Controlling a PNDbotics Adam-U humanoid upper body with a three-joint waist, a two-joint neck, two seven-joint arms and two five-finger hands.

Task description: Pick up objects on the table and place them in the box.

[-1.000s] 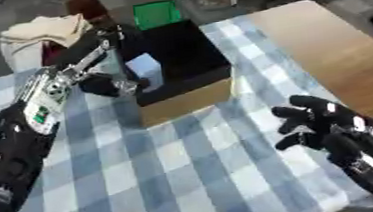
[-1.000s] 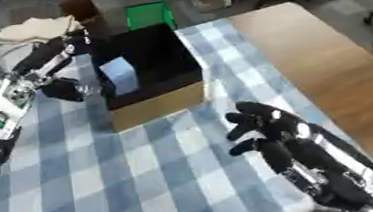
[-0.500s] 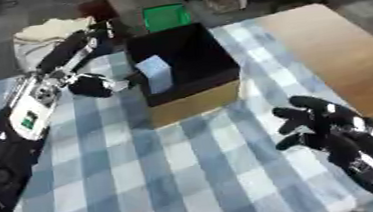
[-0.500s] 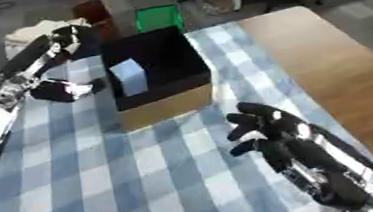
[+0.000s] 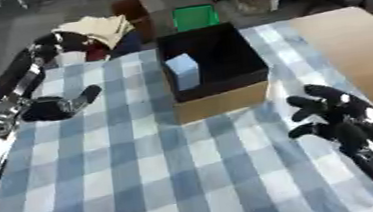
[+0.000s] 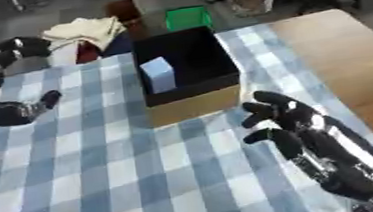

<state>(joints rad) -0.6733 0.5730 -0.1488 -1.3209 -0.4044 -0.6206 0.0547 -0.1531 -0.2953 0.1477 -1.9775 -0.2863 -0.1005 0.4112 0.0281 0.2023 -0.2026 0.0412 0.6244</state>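
A cardboard box [image 5: 224, 101] with a black inside stands on the checked tablecloth, at the table's far middle. A pale blue block [image 5: 182, 71] leans against its left inner wall. My left hand [image 5: 36, 107] hovers over the cloth well to the left of the box. It is open, fingers stretched toward the far edge and thumb pointing at the box, and it holds nothing. My right hand [image 6: 293, 121] is open with fingers spread, low on the right, just in front of the box's near right corner. No loose object shows on the cloth.
Beyond the table's far edge are a green bin [image 5: 195, 16], a beige cloth heap [image 5: 93, 27] and a brown box [image 5: 129, 8]. A bare wooden tabletop [image 5: 359, 48] adjoins the blue-and-white checked cloth [image 5: 145, 173] on the right.
My left hand has drawn back leftward from the box's left wall and now hangs apart from it. The view has shifted a little. The right hand has stayed put.
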